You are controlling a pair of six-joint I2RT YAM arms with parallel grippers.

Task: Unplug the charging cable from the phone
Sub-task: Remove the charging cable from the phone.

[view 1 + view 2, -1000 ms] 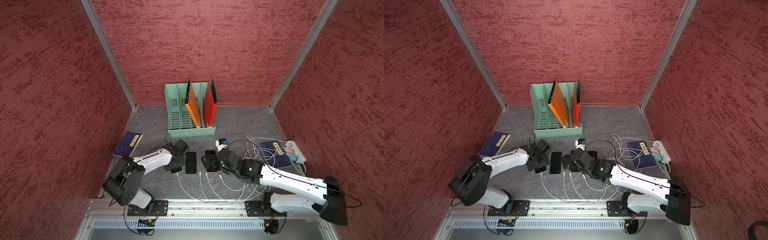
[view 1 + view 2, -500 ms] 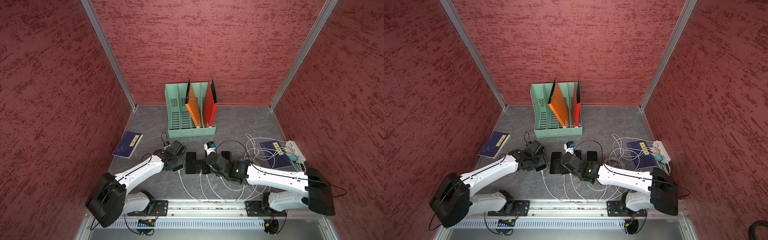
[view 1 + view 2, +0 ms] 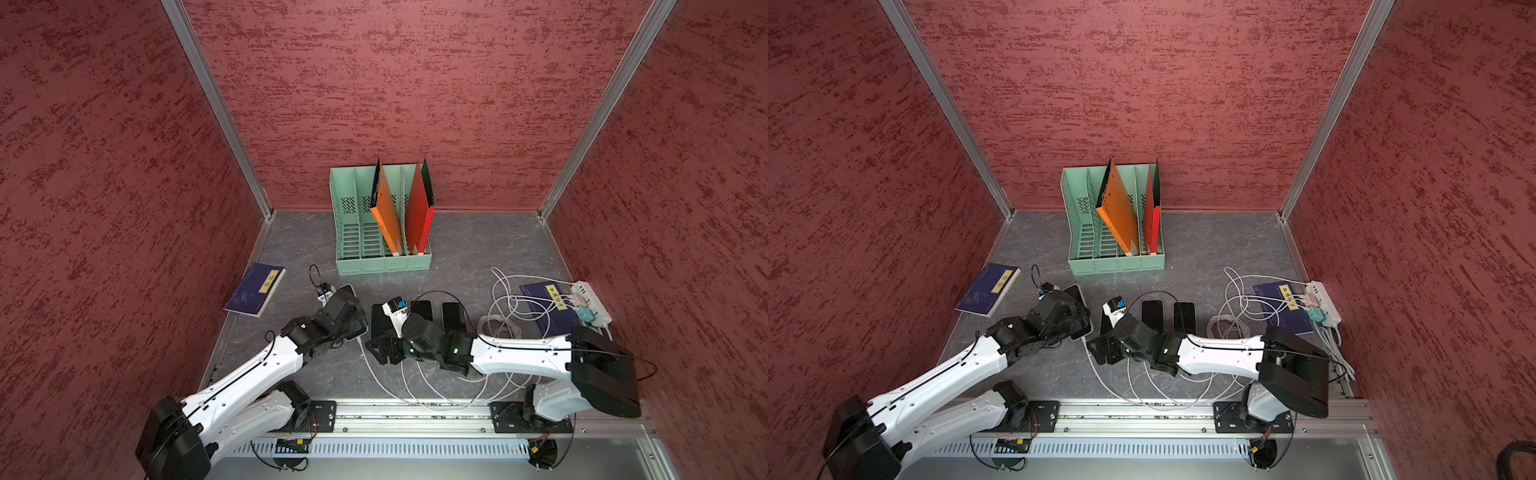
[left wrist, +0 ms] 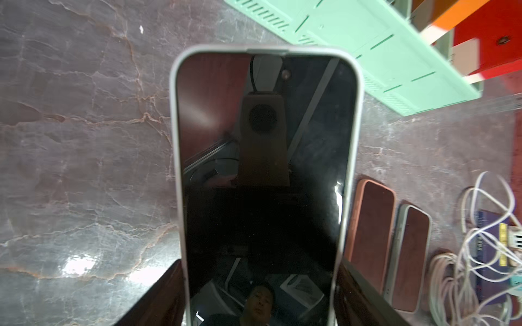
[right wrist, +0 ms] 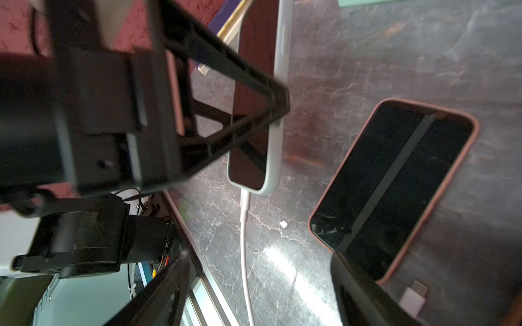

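Left wrist view: my left jaws are clamped across the long sides of the pale-cased phone (image 4: 262,169), which is held tilted above the grey bench (image 4: 84,127). In the right wrist view the white charging cable (image 5: 244,242) sits plugged into that phone's end, and my right jaws stand apart either side of it, not touching it. A pink-cased phone (image 5: 395,183) lies beside it, a loose white plug (image 5: 413,296) just off its end.

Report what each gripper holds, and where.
Left gripper clamps the black-screened phone in a pale grey case across its long edges. Right gripper holds nothing; open jaws straddle the white charging cable.
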